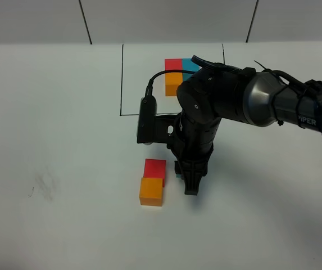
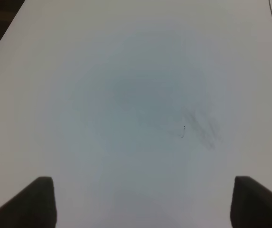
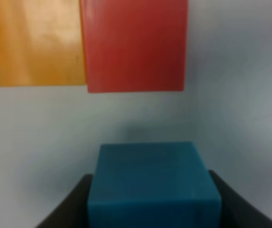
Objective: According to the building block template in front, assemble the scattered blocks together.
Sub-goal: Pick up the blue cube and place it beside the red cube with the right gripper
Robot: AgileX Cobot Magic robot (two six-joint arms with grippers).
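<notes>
On the counter [image 1: 65,140], red block [image 1: 154,168] and orange block [image 1: 151,191] touch; right jaws [image 1: 189,180] grip the blue block [image 3: 154,183] at red's 3 o'clock, unjoined; left jaws [image 2: 140,202] gape empty; template [image 1: 175,72] at 12 o'clock

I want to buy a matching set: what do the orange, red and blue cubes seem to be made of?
The orange cube, red cube and blue cube look like painted wood or dense plastic. The finish is somewhat glossy: smooth faces, crisp edges, pale reflections on the orange. Faint streaks on the orange hint at wood, but it is uncertain.
</notes>
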